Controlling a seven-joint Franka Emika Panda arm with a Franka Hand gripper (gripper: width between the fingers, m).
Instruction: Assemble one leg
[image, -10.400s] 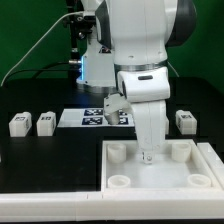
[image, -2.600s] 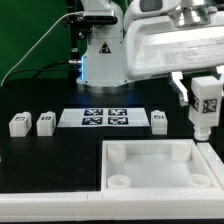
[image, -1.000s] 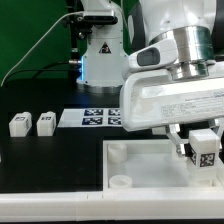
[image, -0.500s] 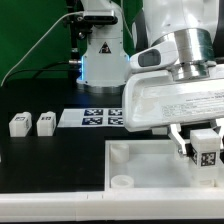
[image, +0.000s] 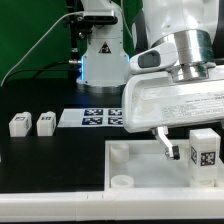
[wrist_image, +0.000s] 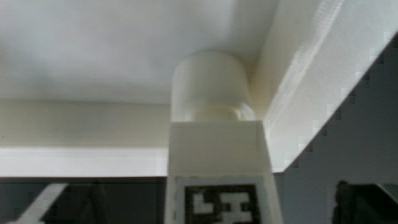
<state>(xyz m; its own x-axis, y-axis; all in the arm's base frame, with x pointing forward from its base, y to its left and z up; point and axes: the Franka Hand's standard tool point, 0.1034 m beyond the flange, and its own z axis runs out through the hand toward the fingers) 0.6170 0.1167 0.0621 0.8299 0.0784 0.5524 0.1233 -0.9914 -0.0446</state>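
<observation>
Arm (image: 185, 45) leans in at exterior view's right, wrist lowered. End effector (image: 201, 150) points down, jaws spread apart. One dark finger (image: 165, 143) visible, other out of frame.

Leg (image: 204, 153): small white chunky block, black-and-white square marker tag on its face
Pose: upright, tag facing the camera
Place: on the white panel's (image: 135, 150) front corner, exterior view's right

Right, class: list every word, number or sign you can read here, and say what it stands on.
No readable words or numbers.
Triangular sign on the robot base: too blurred to read.
Square marker tags on the leg and the marker board: patterns, not text.
</observation>
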